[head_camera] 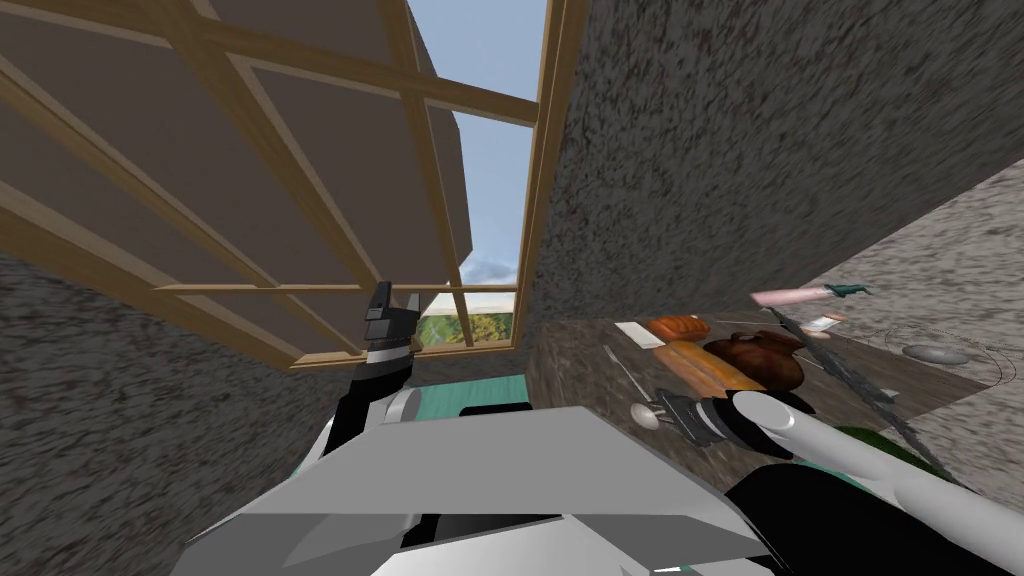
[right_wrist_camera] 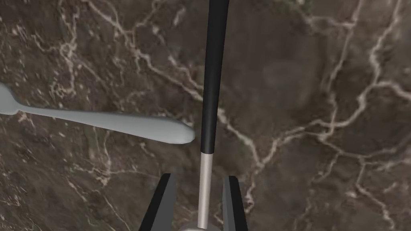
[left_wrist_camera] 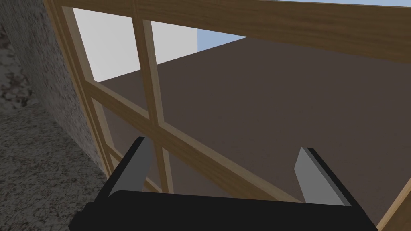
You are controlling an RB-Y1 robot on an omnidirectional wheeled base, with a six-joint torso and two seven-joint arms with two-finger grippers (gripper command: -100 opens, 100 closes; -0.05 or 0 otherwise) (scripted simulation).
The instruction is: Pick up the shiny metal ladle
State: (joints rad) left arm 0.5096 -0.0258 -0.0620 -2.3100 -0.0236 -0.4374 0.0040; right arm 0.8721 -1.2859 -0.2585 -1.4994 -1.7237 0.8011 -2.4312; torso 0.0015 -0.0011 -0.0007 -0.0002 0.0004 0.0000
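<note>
Left gripper (left_wrist_camera: 222, 145) hangs raised, well apart from the work, its two light grey fingers spread wide and released. Just off the left side of the right gripper (right_wrist_camera: 199, 177), a dull grey, rounded utensil handle (right_wrist_camera: 132, 125) lies flat on the dark brown, white-veined marble countertop (right_wrist_camera: 305, 120). The right gripper's fingers are drawn in narrow, with a gap on both sides of the bare silver shaft of the shiny metal ladle (right_wrist_camera: 213, 88), whose black grip runs straight ahead of the fingertips over the countertop. Near the gripper's right side lies an orange-brown loaf (head_camera: 700, 365).
</note>
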